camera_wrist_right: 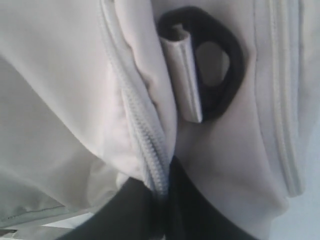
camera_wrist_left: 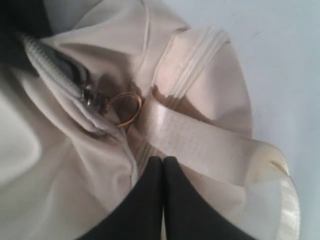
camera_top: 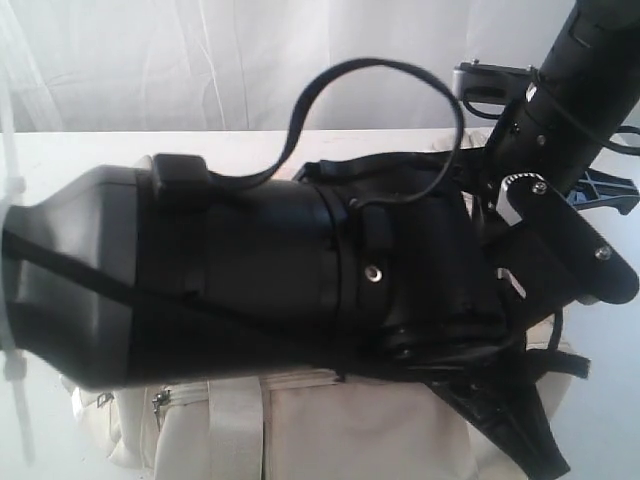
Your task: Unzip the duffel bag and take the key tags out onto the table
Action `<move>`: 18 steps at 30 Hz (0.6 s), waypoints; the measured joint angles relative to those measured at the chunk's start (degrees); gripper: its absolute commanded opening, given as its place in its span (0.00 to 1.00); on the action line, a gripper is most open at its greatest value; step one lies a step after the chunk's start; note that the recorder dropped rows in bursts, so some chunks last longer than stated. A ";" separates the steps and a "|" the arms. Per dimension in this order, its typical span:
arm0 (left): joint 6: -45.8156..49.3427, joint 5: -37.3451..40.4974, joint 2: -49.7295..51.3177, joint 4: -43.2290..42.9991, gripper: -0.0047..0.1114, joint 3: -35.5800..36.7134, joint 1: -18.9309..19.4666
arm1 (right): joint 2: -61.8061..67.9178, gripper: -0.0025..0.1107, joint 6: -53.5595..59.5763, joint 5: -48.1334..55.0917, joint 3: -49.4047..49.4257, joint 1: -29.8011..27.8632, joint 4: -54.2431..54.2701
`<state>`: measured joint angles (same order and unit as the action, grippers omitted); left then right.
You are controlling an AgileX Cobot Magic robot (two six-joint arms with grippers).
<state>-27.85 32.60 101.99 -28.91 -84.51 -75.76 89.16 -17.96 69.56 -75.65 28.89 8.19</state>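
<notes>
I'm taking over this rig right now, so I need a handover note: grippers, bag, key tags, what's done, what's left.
Left gripper: fingers shut together against the duffel bag, beside the zipper's ring pull. Whether it pinches fabric is unclear.
Right gripper: shut on the bag's zipper edge, near a black strap ring.
The bag lies on the table. Key tags are not in sight.
Done: both grippers are at the zipper.
Left: run the zip open, pull the tags out, set them on the table.
</notes>
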 measured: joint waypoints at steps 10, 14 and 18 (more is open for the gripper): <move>11.21 -3.86 3.17 0.23 0.38 0.00 0.00 | 0.00 0.02 -0.87 1.71 -3.48 -4.09 1.35; 11.21 -4.25 4.14 0.09 0.38 0.00 0.00 | 0.00 0.02 -0.97 1.95 -3.58 -5.52 0.84; 10.01 -3.17 5.41 -2.01 0.38 0.00 0.27 | 0.00 0.02 -0.97 1.95 -3.58 -5.67 -0.45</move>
<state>-17.84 29.43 107.40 -30.91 -84.51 -75.49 89.16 -18.93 71.51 -79.22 23.23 7.75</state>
